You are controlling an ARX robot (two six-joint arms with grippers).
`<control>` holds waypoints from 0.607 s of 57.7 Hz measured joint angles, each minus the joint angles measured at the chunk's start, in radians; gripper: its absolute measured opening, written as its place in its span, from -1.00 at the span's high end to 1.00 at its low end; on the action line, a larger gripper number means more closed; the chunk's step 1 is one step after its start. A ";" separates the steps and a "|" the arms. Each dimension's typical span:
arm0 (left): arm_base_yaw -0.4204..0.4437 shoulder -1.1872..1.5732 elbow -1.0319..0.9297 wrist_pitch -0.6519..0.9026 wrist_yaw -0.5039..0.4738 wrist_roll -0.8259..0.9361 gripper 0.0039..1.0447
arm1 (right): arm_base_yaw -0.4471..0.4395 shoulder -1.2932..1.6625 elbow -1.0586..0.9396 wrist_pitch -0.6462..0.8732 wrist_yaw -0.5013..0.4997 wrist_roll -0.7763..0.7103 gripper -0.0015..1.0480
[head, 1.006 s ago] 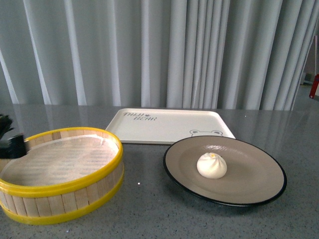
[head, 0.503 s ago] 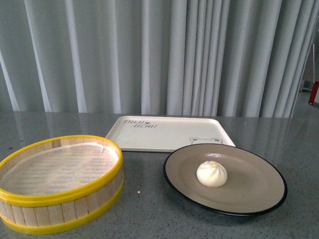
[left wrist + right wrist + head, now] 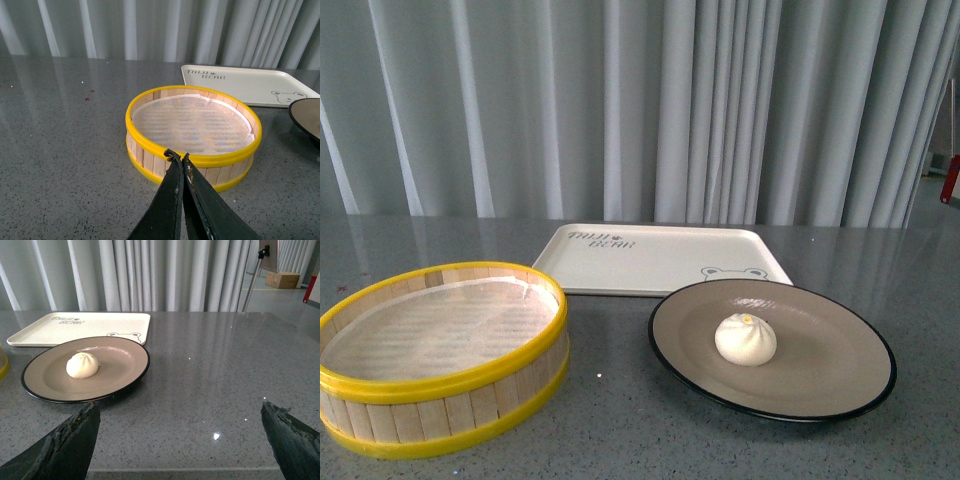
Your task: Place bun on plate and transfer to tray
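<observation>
The white pleated bun point(image 3: 746, 338) point(image 3: 82, 365) lies near the middle of the tan black-rimmed plate point(image 3: 820, 385) point(image 3: 120, 365) on the grey table. Right behind the plate sits the cream tray point(image 3: 660, 255) point(image 3: 75, 327) point(image 3: 250, 85) with lettering and a bear drawing; nothing lies on it. Neither arm shows in the front view. In the left wrist view my left gripper point(image 3: 178, 156) is shut with nothing in it, its tips just short of the steamer basket's near wall. My right gripper point(image 3: 180, 412) stands wide open over bare table, to the right of the plate.
A round wooden steamer basket point(image 3: 440, 395) point(image 3: 192, 159) with yellow rims and a paper liner stands left of the plate. Grey curtains hang behind the table. A stand and a cardboard box point(image 3: 282, 279) are on the floor beyond the table's right side.
A dark piece of the left arm at the front view's left edge one second ago has gone from view. Bun, plate, tray and basket keep their places on the table.
</observation>
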 joint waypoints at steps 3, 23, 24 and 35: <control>0.000 -0.041 0.000 -0.038 0.000 0.000 0.93 | 0.000 0.000 0.000 0.000 0.000 0.000 -0.84; 0.000 -0.210 0.000 -0.200 0.000 0.000 0.93 | 0.000 0.000 0.000 0.000 0.000 0.000 -0.84; 0.000 -0.217 0.000 -0.208 0.000 0.000 0.93 | 0.000 0.000 0.000 0.000 0.000 0.000 -0.84; 0.000 -0.278 0.000 -0.269 0.000 0.000 0.93 | 0.000 0.000 0.000 0.000 0.000 0.000 -0.84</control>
